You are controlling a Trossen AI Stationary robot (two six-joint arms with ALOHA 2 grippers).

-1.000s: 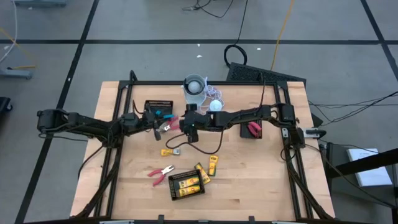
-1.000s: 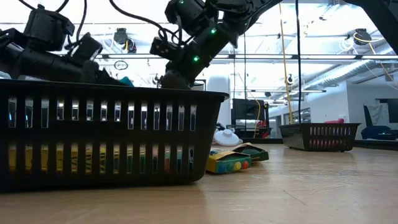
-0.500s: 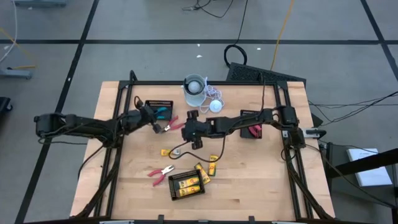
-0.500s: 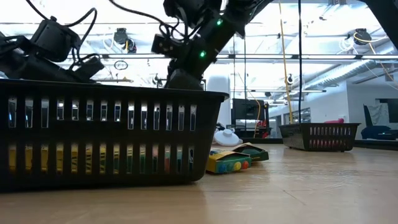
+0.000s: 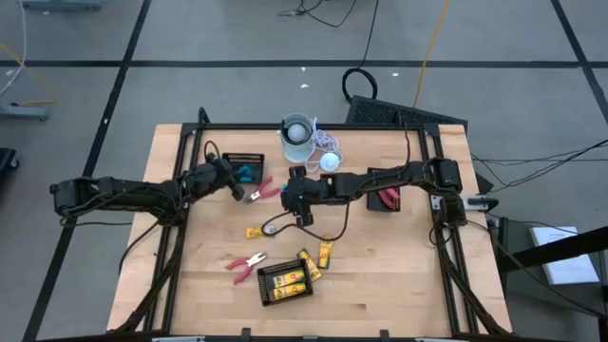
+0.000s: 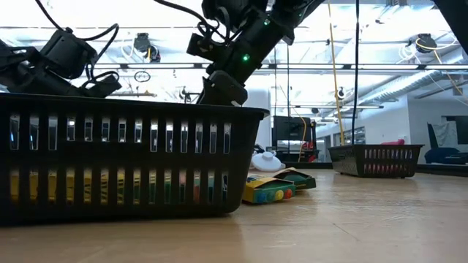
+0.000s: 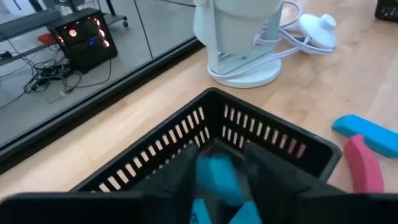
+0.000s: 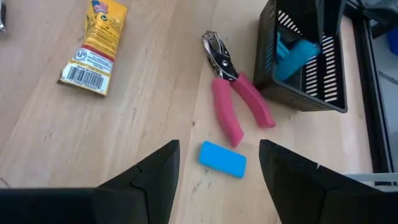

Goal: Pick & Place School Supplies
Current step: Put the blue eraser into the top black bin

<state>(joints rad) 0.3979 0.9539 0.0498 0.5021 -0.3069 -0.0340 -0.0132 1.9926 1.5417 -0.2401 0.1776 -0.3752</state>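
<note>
My left gripper (image 5: 234, 180) is opening and has let go of a light-blue stick (image 7: 216, 179) over the black mesh tray (image 5: 243, 163) at the far left. My right gripper (image 8: 217, 148) is open and empty, just above a second light-blue stick (image 8: 222, 159) and red-handled pliers (image 8: 235, 104) lying flat on the table. More red-handled pliers (image 5: 245, 265) lie nearer. Yellow-and-black pieces lie loose (image 5: 326, 254) and at the centre (image 5: 255, 232). Others fill the near black tray (image 5: 288, 283). The light-blue stick (image 7: 214, 186) is loose between my left gripper's two fingers (image 7: 177, 177). The stick is dropping into the black mesh tray.
A white cup (image 5: 297, 133) and a white corded disc (image 5: 329, 161) stand at the far edge. A black tray with red items (image 5: 388, 198) sits at the right under my right arm. A black cable (image 5: 313, 228) loops over the table's middle.
My left gripper has gone from beside the red pliers toward the table's far left, over the black mesh tray. My right gripper has shifted a little toward the table's right.
</note>
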